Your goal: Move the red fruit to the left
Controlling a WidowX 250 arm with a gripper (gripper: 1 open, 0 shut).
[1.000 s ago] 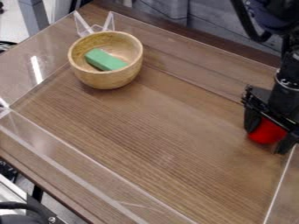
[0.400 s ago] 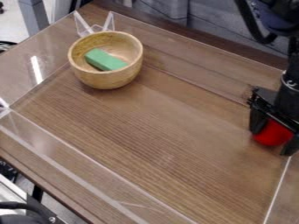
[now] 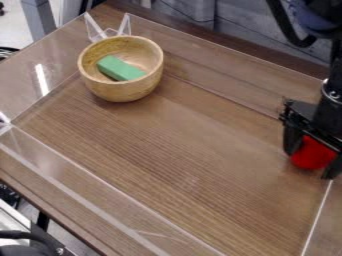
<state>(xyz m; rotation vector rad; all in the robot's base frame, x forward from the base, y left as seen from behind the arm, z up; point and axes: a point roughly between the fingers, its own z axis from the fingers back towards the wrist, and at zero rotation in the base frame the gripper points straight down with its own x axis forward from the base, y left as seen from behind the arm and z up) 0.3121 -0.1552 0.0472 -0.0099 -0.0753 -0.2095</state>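
Note:
The red fruit is a small bright red shape lying on the wooden table at the far right edge of the view. My black gripper points straight down over it, with its dark fingers standing on either side of the fruit. The jaws are wide apart and the fruit sits between them on the surface; I cannot see any finger pressing on it. Its upper part is hidden by the gripper body.
A wooden bowl holding a green block stands at the back left. Clear plastic walls fence the table top on all sides, with the right wall close beside the gripper.

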